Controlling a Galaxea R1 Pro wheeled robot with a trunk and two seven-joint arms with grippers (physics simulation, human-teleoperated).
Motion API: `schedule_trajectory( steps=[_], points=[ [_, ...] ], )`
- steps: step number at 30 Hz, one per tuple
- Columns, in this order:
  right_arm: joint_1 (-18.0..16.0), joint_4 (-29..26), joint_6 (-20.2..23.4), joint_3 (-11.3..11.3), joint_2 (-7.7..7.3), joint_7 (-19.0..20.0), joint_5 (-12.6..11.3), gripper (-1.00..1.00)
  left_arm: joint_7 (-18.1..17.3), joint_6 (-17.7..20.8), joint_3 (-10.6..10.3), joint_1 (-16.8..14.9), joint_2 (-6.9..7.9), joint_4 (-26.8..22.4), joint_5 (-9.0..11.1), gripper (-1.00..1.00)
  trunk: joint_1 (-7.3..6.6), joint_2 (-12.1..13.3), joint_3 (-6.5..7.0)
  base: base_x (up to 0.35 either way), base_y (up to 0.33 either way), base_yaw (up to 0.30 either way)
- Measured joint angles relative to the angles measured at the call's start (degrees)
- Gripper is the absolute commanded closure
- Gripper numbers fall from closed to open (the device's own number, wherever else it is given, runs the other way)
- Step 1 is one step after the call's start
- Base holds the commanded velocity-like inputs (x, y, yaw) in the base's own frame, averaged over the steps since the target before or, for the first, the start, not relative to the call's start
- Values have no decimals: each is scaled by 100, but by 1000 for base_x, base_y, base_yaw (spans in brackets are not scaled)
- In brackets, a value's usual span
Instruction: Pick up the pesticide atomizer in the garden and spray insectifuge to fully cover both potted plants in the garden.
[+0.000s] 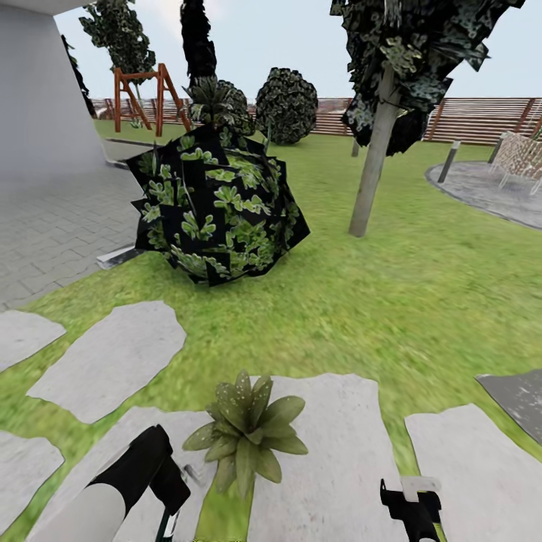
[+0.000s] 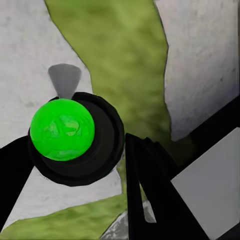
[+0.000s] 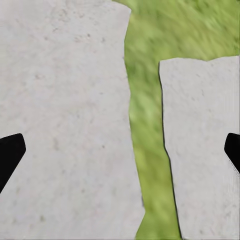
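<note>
With the pesticide atomizer (image 2: 102, 150) seated between the dark fingers (image 2: 150, 195) of the left gripper (image 1: 169, 489), the pick-up step appears to be done, and the grasp looks firm. In the left wrist view the bottle is seen end-on as a round black body with a bright green dome at its centre. Its trigger head cannot be made out. In the head view the left gripper sits at 7 o'clock, low over a grey stepping stone (image 1: 113, 361).

The right gripper (image 1: 410, 506) is at 5 o'clock. It is released and carries nothing, with its fingertips (image 3: 10, 152) spread wide over bare stone and a strip of grass.

One potted plant (image 1: 245, 433) stands at 6 o'clock, just beyond the left gripper. It is a low rosette of pointed green leaves on a stepping stone, and the leaves hide its pot. White spray specks are visible on its upper leaves, so spraying is judged to have begun. A second plant remains to be located.

Farther out are a large dark bush (image 1: 214, 203) at 11 o'clock, a tree trunk (image 1: 373, 165) at 1 o'clock, and the brown slatted fence (image 1: 482, 117) beyond.
</note>
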Motion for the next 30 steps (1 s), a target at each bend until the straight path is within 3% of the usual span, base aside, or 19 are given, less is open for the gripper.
schedule_trajectory(
  steps=[7,15,23,26,30],
  points=[
    [2,-2,0,-1,-15,2,6,-100,11,4,6,-51,-6,-27,-1,100,1,0,0,-62,-272,74],
    [2,-2,3,1,-20,10,9,-100,14,332,5,-106,10,-444,-5,100,2,0,0,-162,-192,1],
    [1,-10,3,0,-12,2,1,-100,-15,334,11,-81,435,-449,20,100,0,0,0,-10,-5,86],
    [1,-10,2,-1,-10,1,0,-100,-29,343,10,-93,473,-449,63,100,0,0,0,0,0,265],
    [1,-10,4,-1,-9,1,0,-100,-31,351,6,-181,417,-457,76,100,0,0,0,0,0,210]
  ],
)
